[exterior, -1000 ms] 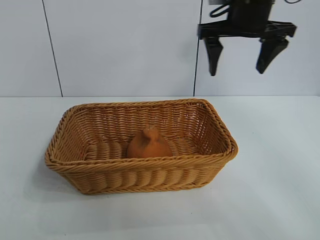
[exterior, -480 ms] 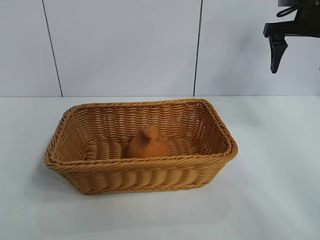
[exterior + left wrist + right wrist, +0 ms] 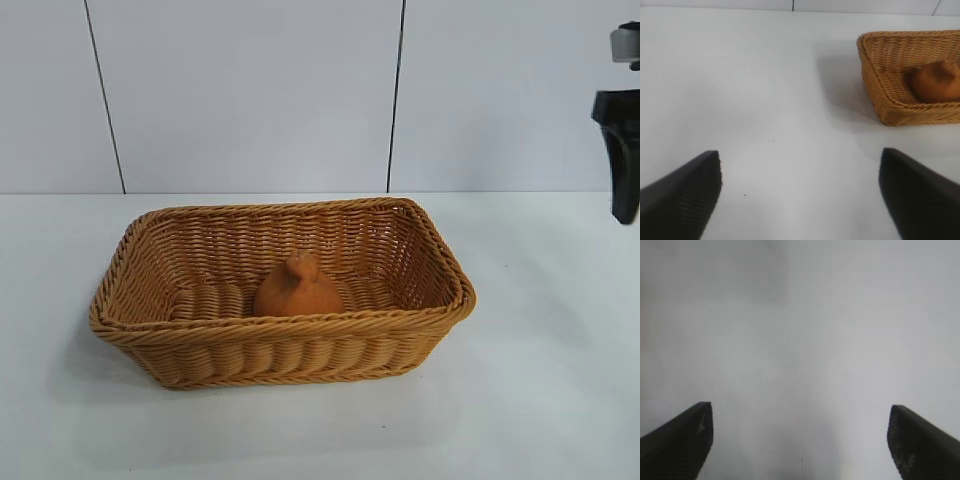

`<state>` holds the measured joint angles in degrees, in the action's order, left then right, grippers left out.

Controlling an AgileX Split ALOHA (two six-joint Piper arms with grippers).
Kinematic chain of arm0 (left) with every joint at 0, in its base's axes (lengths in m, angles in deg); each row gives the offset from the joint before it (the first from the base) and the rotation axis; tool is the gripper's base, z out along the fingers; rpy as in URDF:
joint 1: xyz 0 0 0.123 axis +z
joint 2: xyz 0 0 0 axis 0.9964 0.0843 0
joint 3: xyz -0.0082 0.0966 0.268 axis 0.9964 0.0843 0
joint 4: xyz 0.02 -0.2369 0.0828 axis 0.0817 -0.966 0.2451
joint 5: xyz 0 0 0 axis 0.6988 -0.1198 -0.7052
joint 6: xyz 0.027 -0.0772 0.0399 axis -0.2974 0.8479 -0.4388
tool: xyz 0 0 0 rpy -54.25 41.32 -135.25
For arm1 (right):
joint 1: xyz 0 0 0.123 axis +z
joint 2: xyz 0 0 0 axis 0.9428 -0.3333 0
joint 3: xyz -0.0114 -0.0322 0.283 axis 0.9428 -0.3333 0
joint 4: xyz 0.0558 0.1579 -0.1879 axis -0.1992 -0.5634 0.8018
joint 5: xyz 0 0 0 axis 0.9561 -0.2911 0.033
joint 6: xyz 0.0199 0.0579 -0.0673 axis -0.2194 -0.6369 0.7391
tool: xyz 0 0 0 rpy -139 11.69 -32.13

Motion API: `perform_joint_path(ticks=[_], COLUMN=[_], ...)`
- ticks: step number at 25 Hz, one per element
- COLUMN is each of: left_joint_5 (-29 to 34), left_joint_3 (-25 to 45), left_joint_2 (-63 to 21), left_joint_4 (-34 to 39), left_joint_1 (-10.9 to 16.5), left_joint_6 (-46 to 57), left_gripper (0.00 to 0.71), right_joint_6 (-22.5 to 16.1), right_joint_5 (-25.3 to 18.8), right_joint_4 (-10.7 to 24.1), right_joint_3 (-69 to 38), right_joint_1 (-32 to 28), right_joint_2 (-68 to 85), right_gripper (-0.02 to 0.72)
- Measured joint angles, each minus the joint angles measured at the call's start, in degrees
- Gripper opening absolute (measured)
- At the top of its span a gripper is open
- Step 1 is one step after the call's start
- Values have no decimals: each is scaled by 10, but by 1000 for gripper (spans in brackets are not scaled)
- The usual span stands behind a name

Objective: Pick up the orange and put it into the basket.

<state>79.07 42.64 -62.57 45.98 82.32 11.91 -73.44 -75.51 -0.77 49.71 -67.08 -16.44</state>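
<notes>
The orange [image 3: 297,288] lies inside the wicker basket [image 3: 200,350] at the middle of the table; both also show in the left wrist view, the orange [image 3: 937,82] in the basket [image 3: 875,85]. Of my right gripper only one black finger [image 3: 624,150] shows at the exterior view's right edge, high above the table and far from the basket. In its wrist view the right gripper [image 3: 800,440] is open and empty over bare white table. My left gripper [image 3: 800,195] is open and empty, off to the side of the basket, out of the exterior view.
The white table [image 3: 540,400] surrounds the basket on all sides. A white panelled wall [image 3: 250,100] stands behind the table's far edge.
My right gripper has moved to the right, from above the basket's far right corner to the picture's right edge, and a little lower. The orange and basket have not moved.
</notes>
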Motion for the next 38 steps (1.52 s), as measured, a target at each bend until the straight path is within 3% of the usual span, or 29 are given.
perform_joint_path(ticks=[5, 12, 15, 21, 38], left_joint_5=[0, 0, 0, 0, 0], left_joint_3=[0, 0, 0, 0, 0], left_joint_2=[0, 0, 0, 0, 0], left_joint_4=[0, 0, 0, 0, 0], left_joint_1=[0, 0, 0, 0, 0], left_joint_6=[0, 0, 0, 0, 0], left_gripper=[612, 612, 612, 612, 612], right_joint_6=[2, 3, 20, 60, 64], right_joint_5=[7, 84, 122, 115, 114], right_joint_4=[-1, -3, -12, -24, -27], right_joint_3=[-173, -324, -363, -384, -386], right_joint_1=[0, 0, 0, 0, 0], right_joint_2=[134, 315, 403, 550, 844], right_gripper=[652, 652, 652, 652, 652])
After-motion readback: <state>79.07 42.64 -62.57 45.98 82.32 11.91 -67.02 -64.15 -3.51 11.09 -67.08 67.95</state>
